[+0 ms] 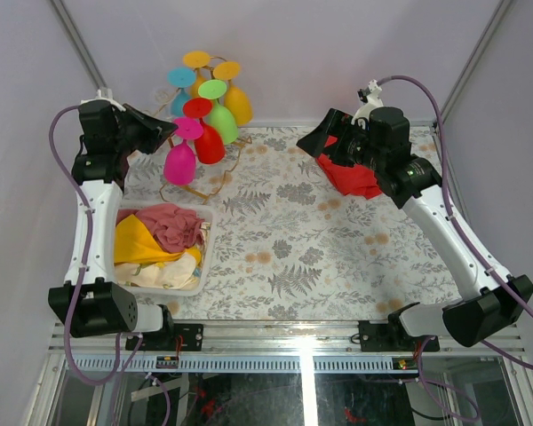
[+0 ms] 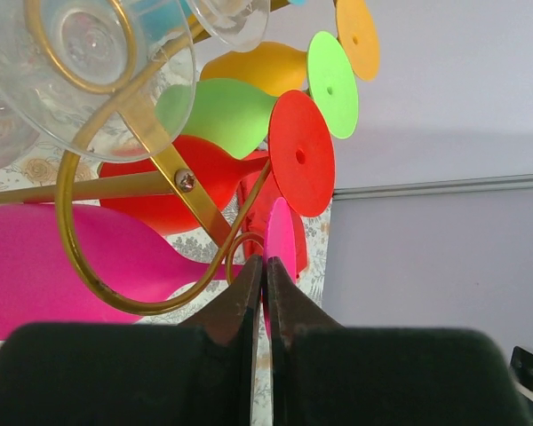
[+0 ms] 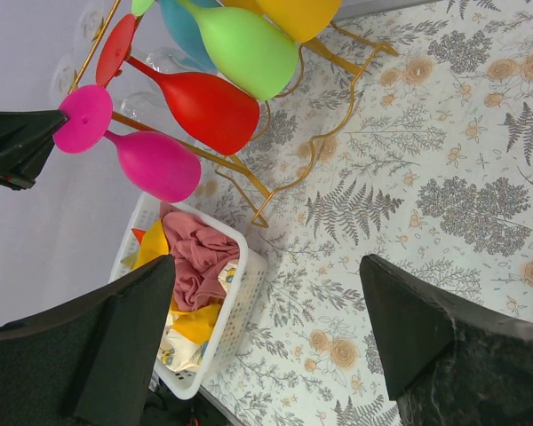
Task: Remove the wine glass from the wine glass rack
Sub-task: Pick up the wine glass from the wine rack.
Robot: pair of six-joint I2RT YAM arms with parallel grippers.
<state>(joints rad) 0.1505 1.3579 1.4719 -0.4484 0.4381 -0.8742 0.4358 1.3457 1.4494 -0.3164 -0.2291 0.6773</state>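
Observation:
The gold wire wine glass rack (image 1: 215, 182) stands at the back left and holds several coloured wine glasses upside down. The pink wine glass (image 1: 179, 162) hangs lowest at the rack's front left. My left gripper (image 1: 171, 130) is shut on the rim of its round pink foot (image 2: 282, 235), which shows edge-on between the fingertips (image 2: 265, 266). Its stem still sits in a gold hook (image 2: 235, 253). The right wrist view shows the same pink wine glass (image 3: 155, 164) with the left fingers (image 3: 22, 142) pinching its foot. My right gripper (image 3: 266, 311) hangs open over the table with nothing between its fingers.
A white basket (image 1: 204, 232) of cloths sits just in front of the rack, below the left arm. Red (image 1: 209, 142), green (image 1: 220, 120), orange (image 1: 238, 102) and blue (image 1: 179, 98) glasses hang close beside the pink one. A red cloth (image 1: 351, 177) lies under the right arm.

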